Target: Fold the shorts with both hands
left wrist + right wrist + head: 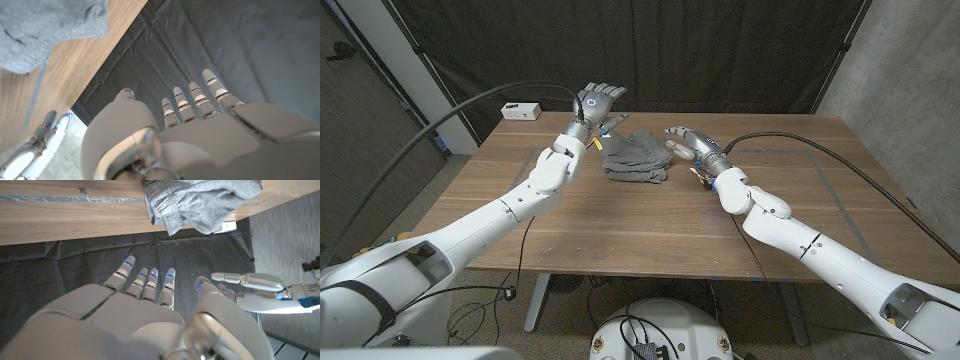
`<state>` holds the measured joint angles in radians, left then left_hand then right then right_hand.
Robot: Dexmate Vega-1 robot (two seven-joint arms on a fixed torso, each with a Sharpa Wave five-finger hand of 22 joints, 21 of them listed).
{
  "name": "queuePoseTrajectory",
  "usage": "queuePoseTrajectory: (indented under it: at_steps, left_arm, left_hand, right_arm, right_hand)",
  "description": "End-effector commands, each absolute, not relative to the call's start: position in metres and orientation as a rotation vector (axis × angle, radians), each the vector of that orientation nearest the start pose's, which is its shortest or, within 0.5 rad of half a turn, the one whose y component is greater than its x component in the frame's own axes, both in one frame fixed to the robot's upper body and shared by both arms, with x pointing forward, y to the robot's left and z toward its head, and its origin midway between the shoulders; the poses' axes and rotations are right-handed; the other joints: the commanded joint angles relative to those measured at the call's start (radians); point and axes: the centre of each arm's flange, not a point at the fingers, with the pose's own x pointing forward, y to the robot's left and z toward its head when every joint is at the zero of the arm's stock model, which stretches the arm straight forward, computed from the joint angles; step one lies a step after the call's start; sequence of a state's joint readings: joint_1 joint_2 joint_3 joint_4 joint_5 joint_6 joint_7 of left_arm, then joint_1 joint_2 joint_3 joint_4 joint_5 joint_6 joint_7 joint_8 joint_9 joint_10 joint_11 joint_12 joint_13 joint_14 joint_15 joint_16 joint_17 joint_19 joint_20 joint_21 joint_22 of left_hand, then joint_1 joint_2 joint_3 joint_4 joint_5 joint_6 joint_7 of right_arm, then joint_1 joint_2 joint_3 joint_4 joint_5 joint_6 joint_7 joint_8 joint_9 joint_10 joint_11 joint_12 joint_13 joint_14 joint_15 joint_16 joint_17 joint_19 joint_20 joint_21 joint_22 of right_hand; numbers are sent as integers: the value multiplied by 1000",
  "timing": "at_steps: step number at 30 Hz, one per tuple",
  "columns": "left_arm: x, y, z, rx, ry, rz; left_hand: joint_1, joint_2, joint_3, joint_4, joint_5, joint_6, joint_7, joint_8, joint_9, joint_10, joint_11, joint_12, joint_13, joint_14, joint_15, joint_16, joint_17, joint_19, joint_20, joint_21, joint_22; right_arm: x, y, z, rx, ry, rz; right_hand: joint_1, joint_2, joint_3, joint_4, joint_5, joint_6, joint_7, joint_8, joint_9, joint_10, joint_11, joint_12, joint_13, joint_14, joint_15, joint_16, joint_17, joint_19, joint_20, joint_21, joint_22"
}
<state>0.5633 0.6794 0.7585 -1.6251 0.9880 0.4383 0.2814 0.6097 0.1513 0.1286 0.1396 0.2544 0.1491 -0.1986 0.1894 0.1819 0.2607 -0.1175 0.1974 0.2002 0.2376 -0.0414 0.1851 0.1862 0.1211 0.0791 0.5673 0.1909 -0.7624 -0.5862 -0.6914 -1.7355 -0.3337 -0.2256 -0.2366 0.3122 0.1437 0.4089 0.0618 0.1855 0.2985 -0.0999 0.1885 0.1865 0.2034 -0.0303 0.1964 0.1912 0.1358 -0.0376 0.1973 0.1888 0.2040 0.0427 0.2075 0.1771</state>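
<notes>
The grey shorts [635, 158] lie crumpled in a heap on the far middle of the wooden table [650, 235]. My left hand [598, 103] is raised just left of and behind the heap, fingers spread, holding nothing. My right hand [685, 140] hovers at the heap's right edge, fingers apart and pointing toward the cloth, also holding nothing. In the left wrist view my left hand [190, 130] is open, with the shorts [50, 30] beyond it. The right wrist view has my right hand [145, 305] open, the shorts [200, 202] on the table and my left hand [260, 290] to the side.
A white power strip [521, 110] sits at the table's far left corner. A black curtain [650, 50] hangs behind the table. Black cables run along both arms.
</notes>
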Motion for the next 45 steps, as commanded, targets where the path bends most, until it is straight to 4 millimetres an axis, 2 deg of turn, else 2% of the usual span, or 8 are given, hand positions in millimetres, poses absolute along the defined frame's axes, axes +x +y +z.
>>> queuePoseTrajectory:
  at_steps: [1, 7, 12, 21, 26, 33, 40, 45]
  left_arm:
    - [606, 216, 105, 1382, -760, 482]
    - [609, 225, 103, 1216, -711, 401]
    - [614, 234, 99, 1066, -665, 311]
    - [617, 248, 92, 896, -623, 228]
    - [622, 255, 88, 754, -595, 127]
    - [627, 260, 83, 649, -577, 42]
    - [631, 264, 79, 528, -557, -54]
    - [636, 262, 78, 465, -561, -120]
  left_hand:
    - [-13, 3, -1, -4, -7, 0, 6, 3, 0, 0, 11, 0, -1, -9, -50, -1, -1, -10, 9, -6, 3]
    - [-18, 6, 3, -7, -15, -5, 18, 0, 0, -16, 29, -2, -1, -28, -35, -4, 0, -32, 19, -15, 4]
    - [-22, 11, 9, -9, -24, -9, 30, -2, -1, -27, 52, -2, -1, -50, -14, -5, 0, -61, 33, -27, 6]
    - [-23, 14, 17, -13, -33, 1, 44, 1, -1, -31, 61, 1, -1, -54, 1, 0, 1, -75, 44, -32, 8]
    - [-25, 14, 21, -15, -39, 4, 51, 1, -2, -40, 80, 0, -1, -72, 12, -4, 0, -88, 43, -38, 10]
    - [-35, 18, 32, -16, -48, -10, 77, -6, -2, -73, 106, -4, -2, -119, 38, -8, -1, -137, 46, -57, 12]
    - [-44, 12, 36, -19, -54, -29, 73, -10, -3, -97, 116, -6, -4, -170, 40, -14, -4, -174, 23, -73, 12]
    - [-61, 20, 40, -10, -53, -44, 88, -12, -4, -128, 122, -11, -5, -212, 40, -16, -5, -213, 4, -90, 12]
  right_arm:
    - [606, -151, 14, -811, -742, 41]
    - [610, -159, 16, -707, -745, 82]
    - [615, -165, 16, -613, -746, 97]
    - [616, -173, 18, -541, -755, 113]
    - [619, -178, 15, -433, -758, 143]
    - [615, -180, 17, -443, -768, 122]
    - [618, -190, 11, -332, -761, 142]
    - [620, -199, 8, -254, -761, 150]
  right_hand:
    - [0, 8, 3, -5, 7, 8, 5, 4, 1, 6, 4, 0, 2, 2, -36, 5, 3, 8, 4, 2, -1]
    - [0, 9, 2, -6, 7, 10, 7, 5, 1, 6, 5, 0, 2, 0, -34, 5, 4, 9, 2, 2, 0]
    - [-1, 11, 1, -8, 5, 4, 15, 2, 1, 2, 5, -2, 2, -4, -30, 5, 5, 24, -19, 6, 0]
    - [-8, 9, -3, -6, 3, -1, 20, 1, 1, 0, 15, -2, 2, -5, -14, 6, 7, 32, -43, 7, 0]
    - [-16, 7, -6, -2, 2, -3, 25, 0, 1, -1, 23, -2, 3, -4, -5, 7, 8, 39, -52, 9, 0]
    - [-27, 2, -11, 4, 1, -15, 35, -3, 1, -5, 37, -3, 3, -4, 8, 7, 10, 44, -56, 9, 0]
    - [-37, -6, -17, 8, 0, -25, 44, -6, 1, -11, 45, -4, 3, -3, 17, 7, 10, 53, -52, 10, -1]
    - [-52, -18, -28, 14, 0, -35, 54, -7, 1, -15, 57, -5, 3, -5, 27, 7, 11, 56, -46, 9, -1]
